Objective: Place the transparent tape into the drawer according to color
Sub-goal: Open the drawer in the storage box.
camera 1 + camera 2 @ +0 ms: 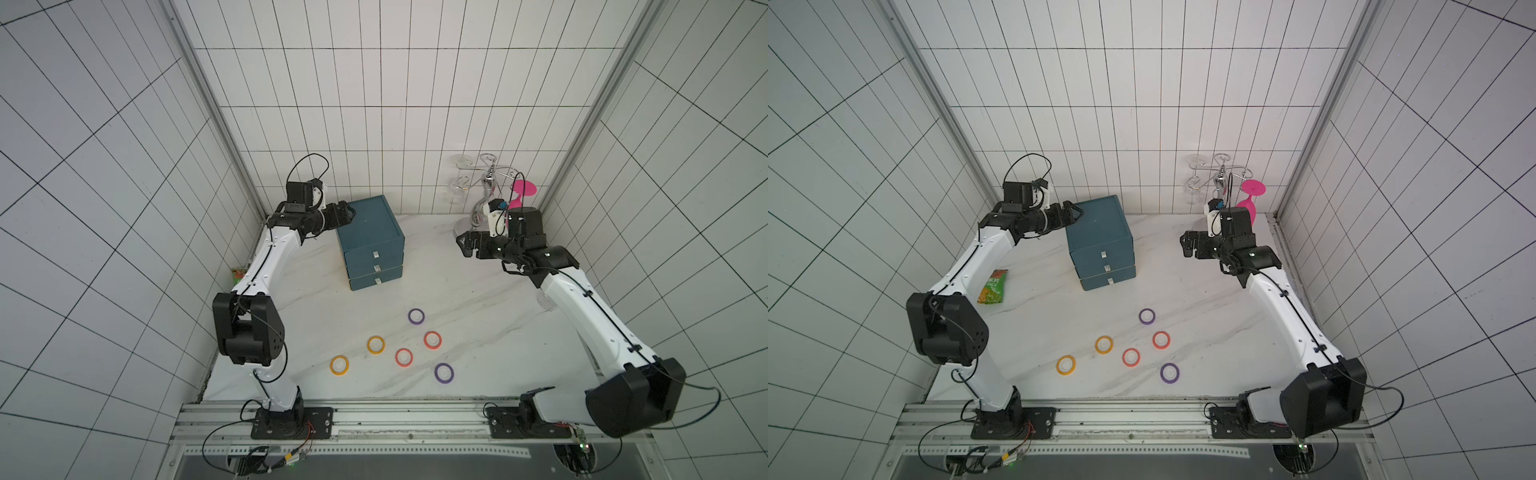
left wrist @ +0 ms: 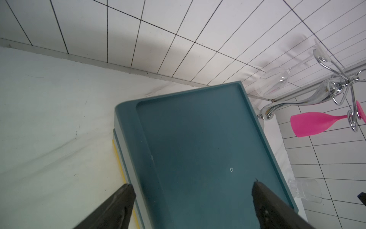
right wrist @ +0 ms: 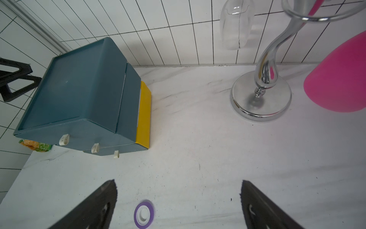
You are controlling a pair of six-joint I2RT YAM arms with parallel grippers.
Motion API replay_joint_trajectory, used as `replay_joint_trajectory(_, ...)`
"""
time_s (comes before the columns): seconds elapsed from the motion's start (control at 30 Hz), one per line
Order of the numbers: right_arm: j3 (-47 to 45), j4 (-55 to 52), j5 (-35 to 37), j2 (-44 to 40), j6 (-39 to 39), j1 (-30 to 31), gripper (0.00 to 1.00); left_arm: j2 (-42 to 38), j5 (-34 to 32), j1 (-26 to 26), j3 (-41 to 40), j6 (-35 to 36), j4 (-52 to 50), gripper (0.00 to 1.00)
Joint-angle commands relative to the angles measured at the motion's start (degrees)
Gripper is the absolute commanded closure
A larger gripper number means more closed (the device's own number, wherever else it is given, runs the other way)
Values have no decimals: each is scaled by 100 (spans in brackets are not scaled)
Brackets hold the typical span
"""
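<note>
Tape lies flat on the near middle of the bench (image 1: 478, 291) in both top views, six rolls set apart from one another: far purple roll (image 1: 416, 316), near purple roll (image 1: 444, 372), far red roll (image 1: 432, 340), near red roll (image 1: 403, 357), far orange roll (image 1: 375, 345) and near orange roll (image 1: 339, 365). The drawer chest (image 1: 370, 237) stands further back, with its three handles facing near. The left hand (image 1: 347, 212) hovers at the chest's far left corner. The right hand (image 1: 461, 245) hangs well to the right of the chest.

From the left wrist, the left hand's fingers (image 2: 122, 202) are spread wide over the chest top and hold nothing.

From the right wrist, the right hand's fingers (image 3: 255, 198) are likewise wide apart and empty. A purple roll, probably the far one, lies on the bench beneath them, untouched.

The rolls look light, stiff and thin. They will likely skid on the smooth bench. The best hold is probably a pinch on the wall, one finger in the hole and one outside.
</note>
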Motion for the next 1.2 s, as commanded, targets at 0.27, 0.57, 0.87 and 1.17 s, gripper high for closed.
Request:
replay_joint_trajectory(0.27,381,-188,-91,266,4,469,1,153,-200,-382,85,398,-316,15)
replay_joint_trajectory(0.57,482,194,-233,583,376,1071,1,306,-289,-676,172,381,-131,20)
replay_joint_trajectory(0.87,450,1314,-489,1380,1192,1449,13,298,-589,-742,198,240,68,22)
replay_joint_trajectory(1.17,1208,1586,-69,2245,1270,1427,20,14,-688,-673,-155,204,312,22)
